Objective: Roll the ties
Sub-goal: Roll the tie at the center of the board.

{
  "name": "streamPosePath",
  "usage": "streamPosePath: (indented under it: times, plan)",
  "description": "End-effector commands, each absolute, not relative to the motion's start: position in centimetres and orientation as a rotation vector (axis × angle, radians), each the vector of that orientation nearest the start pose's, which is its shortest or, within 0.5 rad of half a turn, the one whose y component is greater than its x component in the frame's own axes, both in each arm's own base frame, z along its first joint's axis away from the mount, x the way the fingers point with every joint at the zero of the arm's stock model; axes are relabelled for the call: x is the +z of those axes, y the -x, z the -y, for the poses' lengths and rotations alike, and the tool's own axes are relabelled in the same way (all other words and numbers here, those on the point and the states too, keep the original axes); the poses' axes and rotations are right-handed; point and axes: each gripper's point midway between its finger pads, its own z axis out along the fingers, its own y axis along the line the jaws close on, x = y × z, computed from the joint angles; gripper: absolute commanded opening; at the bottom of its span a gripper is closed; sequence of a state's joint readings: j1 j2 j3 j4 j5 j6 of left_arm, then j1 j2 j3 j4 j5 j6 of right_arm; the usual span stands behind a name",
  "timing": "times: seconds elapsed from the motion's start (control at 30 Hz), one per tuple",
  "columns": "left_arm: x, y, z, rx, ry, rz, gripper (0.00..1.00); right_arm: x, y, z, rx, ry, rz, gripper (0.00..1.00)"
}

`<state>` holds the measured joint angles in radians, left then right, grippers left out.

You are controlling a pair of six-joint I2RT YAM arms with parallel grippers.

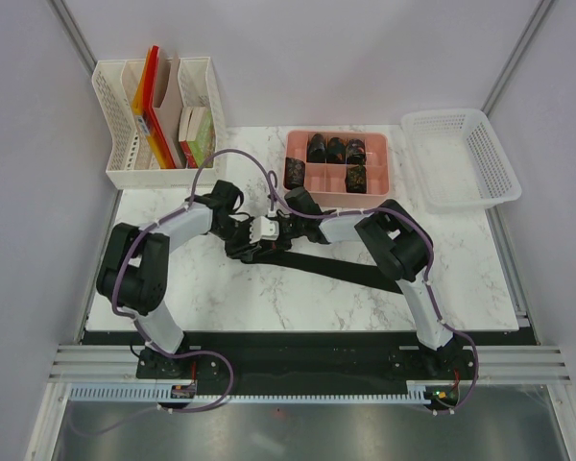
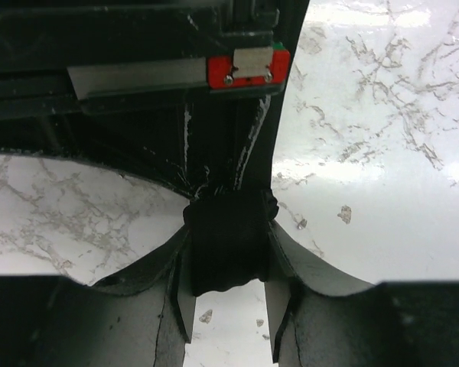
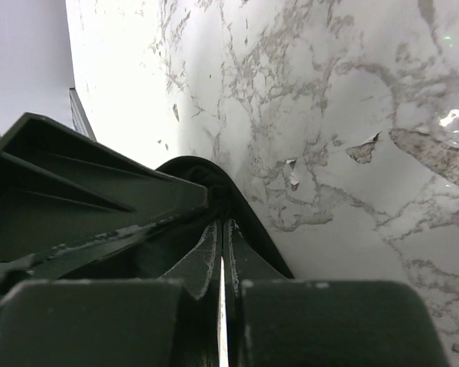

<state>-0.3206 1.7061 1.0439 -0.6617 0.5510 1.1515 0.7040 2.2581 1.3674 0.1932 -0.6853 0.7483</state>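
The blackish fabric necktie (image 1: 336, 266) lies as a long narrow strip across the middle of the white, grey-veined marble tabletop (image 1: 269, 307). Its left end is wound into a small coil (image 2: 228, 237). In the left wrist view that coil sits at frame centre, clasped between the two pale-edged fingers (image 2: 279, 313) of the left gripper (image 2: 229, 267) and touching both. The right gripper (image 3: 220, 229) is pressed fully closed, with a thin slit of light between its fingers and its tips against the dark matte fabric. Whether any cloth is pinched there cannot be told. At upper centre of the top view, a pink plastic compartment tray (image 1: 338, 134) holds more rolled ties (image 1: 334, 149).
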Motion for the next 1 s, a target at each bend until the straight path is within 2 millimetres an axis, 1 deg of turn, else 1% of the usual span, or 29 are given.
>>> streamPosePath:
  times: [0.0,0.03,0.1,0.13,0.2,0.23,0.33,0.37,0.43,0.47,0.5,0.53,0.6,0.63,0.67,0.7,0.83,0.9,0.97]
  plan:
    - [1.5,-29.0,16.9,-0.566,-1.857,-1.963,0.41,-0.4,-29.8,-42.8,1.373,0.345,-2.604,0.0]
    - [1.0,-28.8,16.6,-0.559,-1.866,-1.979,0.4,0.0,-29.7,-42.9,1.385,0.354,-2.599,0.02]
    - [0.3,-28.5,16.0,-0.54,-1.888,-2.007,0.38,0.5,-29.7,-42.8,1.392,0.366,-2.595,0.08]
    - [-0.2,-28.4,15.5,-0.52,-1.908,-2.019,0.35,1.0,-30.0,-42.6,1.395,0.37,-2.58,0.1]
    - [-0.8,-27.8,15.0,-0.511,-1.936,-2.033,0.34,1.6,-30.1,-42.4,1.416,0.364,-2.578,0.14]
    - [-1.0,-27.6,14.7,-0.503,-1.952,-2.042,0.32,2.3,-30.5,-42.2,1.426,0.35,-2.568,0.15]
    - [-1.2,-27.6,14.3,-0.487,-1.976,-2.052,0.3,3.5,-30.8,-41.9,1.454,0.342,-2.557,0.23]
    - [-1.3,-27.8,14.3,-0.48,-1.983,-2.056,0.3,3.8,-30.9,-41.7,1.461,0.331,-2.557,0.27]
    - [-1.3,-27.7,13.9,-0.479,-1.997,-2.073,0.28,4.7,-31.1,-41.4,1.483,0.323,-2.552,0.33]
    - [-1.2,-27.7,14.0,-0.484,-2.0,-2.07,0.28,5.1,-31.3,-41.3,1.486,0.32,-2.548,0.37]
    - [-1.3,-27.6,14.0,-0.49,-2.006,-2.073,0.28,5.5,-31.1,-41.1,1.498,0.324,-2.549,0.4]
    - [-1.2,-27.6,14.0,-0.489,-2.012,-2.071,0.28,6.1,-31.4,-40.9,1.504,0.32,-2.534,0.41]
    - [-1.2,-27.3,13.8,-0.49,-2.028,-2.075,0.27,6.7,-31.4,-40.6,1.516,0.326,-2.52,0.42]
    - [-1.2,-27.2,13.7,-0.488,-2.03,-2.08,0.27,7.4,-31.4,-40.7,1.527,0.33,-2.501,0.42]
    - [-1.2,-27.2,13.6,-0.489,-2.034,-2.082,0.27,7.2,-31.1,-40.7,1.533,0.322,-2.5,0.42]
    - [-1.2,-27.1,13.5,-0.483,-2.042,-2.082,0.27,7.5,-31.3,-40.9,1.556,0.294,-2.488,0.42]
    - [-1.1,-26.5,13.0,-0.49,-2.066,-2.092,0.27,7.8,-31.2,-41.2,1.62,0.232,-2.465,0.44]
    - [-1.1,-26.4,12.9,-0.487,-2.073,-2.094,0.27,8.6,-31.0,-41.7,1.68,0.201,-2.423,0.45]
    - [-1.1,-26.3,12.8,-0.485,-2.085,-2.093,0.27,8.6,-30.5,-42.3,1.695,0.197,-2.4,0.44]
